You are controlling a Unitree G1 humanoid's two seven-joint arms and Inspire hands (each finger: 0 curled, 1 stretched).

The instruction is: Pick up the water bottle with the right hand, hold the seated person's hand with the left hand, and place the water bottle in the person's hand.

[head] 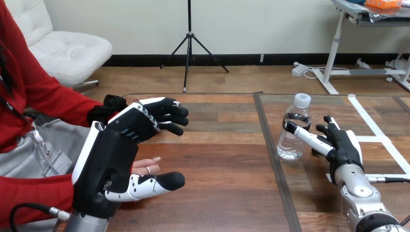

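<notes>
Left hand [104, 164] sits nearest, at the worktop's [217, 159] left edge, back turned to the camera. State: wide, with the fingers [162, 112] reaching out high and bent only at the tips, and the thumb held straight and low. One person's hand [146, 167] is counted. Its fingers show, poking out from behind the palm into the gap. They lie just above the thumb and well apart from the fingers, and no grip on them is seen.

One dark strip [273, 159] crosses the worktop from front to back, right of centre.

One bottle [291, 142], clear with a white cap, stands upright on the worktop just right of that strip and is not lifted.

Right hand [344, 145] stands just beside the bottle on its right. State: wide, with the thumb stretched straight and its tip touching the bottle's front. Its fingers [329, 122] point up, clear of the bottle.

White tape lines [370, 121] mark the worktop at far right.
</notes>
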